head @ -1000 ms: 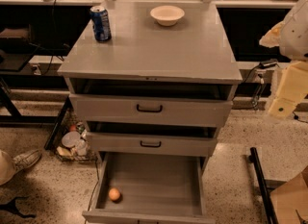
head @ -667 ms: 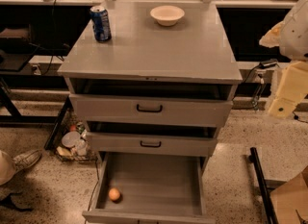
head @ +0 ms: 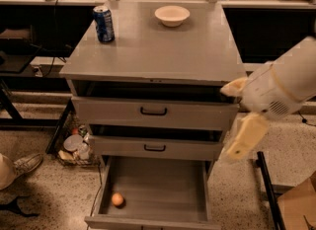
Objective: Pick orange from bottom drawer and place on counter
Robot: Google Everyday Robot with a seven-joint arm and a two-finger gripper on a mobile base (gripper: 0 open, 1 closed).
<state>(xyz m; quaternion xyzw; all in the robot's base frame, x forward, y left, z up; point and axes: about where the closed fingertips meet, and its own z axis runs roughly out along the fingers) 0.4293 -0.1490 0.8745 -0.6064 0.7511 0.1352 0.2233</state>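
Tool [head: 228, 123]: at the right front corner of the cabinet, level with the two upper drawers. Its two pale fingers [head: 245, 136] are spread apart with nothing between them, so released and empty.

Orange [head: 117, 199]: lies on the floor of the bottom drawer [head: 158, 184], which is pulled out. It sits in the front-left corner, well apart from the tool, below it and off to its left in the camera view.

Fruit is round, so there is no long axis to align with. Single arm, so no choice of side.

Judgement: pick not yet begun. The coming move turns on going down and leftward across the open drawer, clearing the middle drawer's front, which lies between.

Surface [head: 158, 51]: above the tool. Soda can [head: 104, 24] and bowl [head: 172, 15] stand at its far edge.
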